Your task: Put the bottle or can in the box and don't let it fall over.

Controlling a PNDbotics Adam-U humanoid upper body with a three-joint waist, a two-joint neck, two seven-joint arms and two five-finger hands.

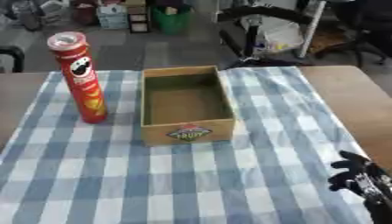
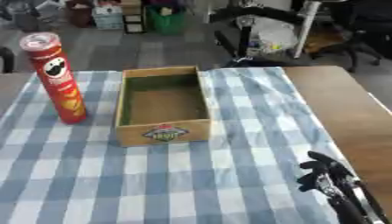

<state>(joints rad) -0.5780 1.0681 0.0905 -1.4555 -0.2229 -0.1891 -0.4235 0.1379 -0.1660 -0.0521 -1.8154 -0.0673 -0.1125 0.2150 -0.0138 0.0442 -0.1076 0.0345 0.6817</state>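
Note:
A tall red can [image 1: 80,76] of crisps stands upright on the blue-and-white checked cloth, just left of an open wooden box [image 1: 184,105]. The box is empty and carries a diamond-shaped label on its front wall. My right hand [image 2: 325,173] shows at the lower right, low over the cloth and well away from the can and the box; its fingers are open and hold nothing. My left hand shows in neither view.
The checked cloth [image 1: 176,183] covers the middle of a wooden table [image 1: 352,100], whose bare top shows at the right and far left. Beyond the table's far edge are chairs [image 1: 268,30], a green bin and boxes on the floor.

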